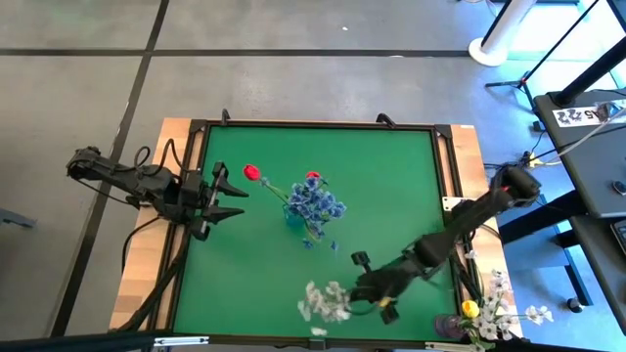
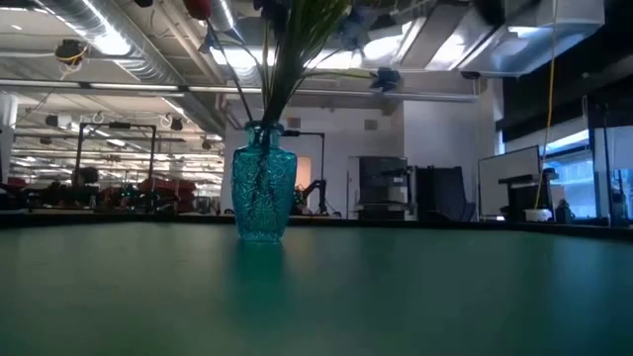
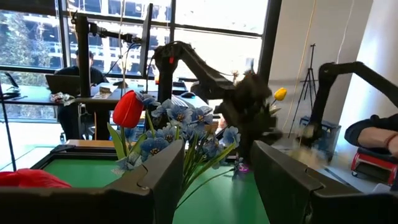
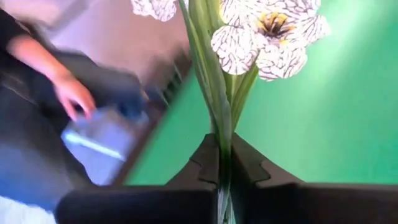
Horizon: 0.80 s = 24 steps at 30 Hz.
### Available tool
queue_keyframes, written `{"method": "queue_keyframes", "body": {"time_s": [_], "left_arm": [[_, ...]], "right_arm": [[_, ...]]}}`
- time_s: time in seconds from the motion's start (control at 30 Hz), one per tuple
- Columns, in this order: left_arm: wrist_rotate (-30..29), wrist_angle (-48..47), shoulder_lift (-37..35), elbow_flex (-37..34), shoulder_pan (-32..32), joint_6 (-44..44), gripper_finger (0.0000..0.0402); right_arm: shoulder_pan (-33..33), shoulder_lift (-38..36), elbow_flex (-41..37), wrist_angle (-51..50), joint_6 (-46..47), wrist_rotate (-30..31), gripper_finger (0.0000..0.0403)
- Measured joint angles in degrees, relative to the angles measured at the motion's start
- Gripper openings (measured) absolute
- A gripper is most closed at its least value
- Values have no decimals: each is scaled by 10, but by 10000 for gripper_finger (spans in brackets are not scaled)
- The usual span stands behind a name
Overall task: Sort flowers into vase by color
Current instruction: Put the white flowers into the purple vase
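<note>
A teal glass vase (image 2: pixel 264 193) stands mid-table on the green mat (image 1: pixel 391 186). It holds blue sprays (image 1: pixel 315 205) and two red tulips (image 1: pixel 251 173). My right gripper (image 1: pixel 356 292), near the table's front edge, is shut on a white blossom spray (image 1: pixel 325 301); the right wrist view shows its blossoms (image 4: pixel 267 31). My left gripper (image 1: pixel 235 200) waits open at the mat's left side, level, facing the vase, with nothing between its fingers (image 3: pixel 155 180). My right gripper pinches the white spray's green stems (image 4: pixel 222 155) between its two fingers. The fingers slant downward, coming from the table's right. The stems run on past the fingertips, and the blossoms stand out beyond them over the mat. I cannot tell whether the blossoms touch the mat.
More flowers, white sprays (image 1: pixel 504 303) and a yellow tulip (image 1: pixel 470 309), stand in a purple vase at the mat's near right corner. A person's hand (image 4: pixel 71 93) shows beyond the table's near edge. Bare mat lies to the teal vase's right and in front of it.
</note>
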Motion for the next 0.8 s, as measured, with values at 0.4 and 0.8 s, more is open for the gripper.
{"method": "queue_keyframes", "body": {"time_s": [0.4,0.8], "left_arm": [[0,0,0,0,0,0,185],[0,0,0,0,0,0,185]], "right_arm": [[22,-270,-202,305,-26,40,7],[-24,-529,-425,510,49,-10,9]]}}
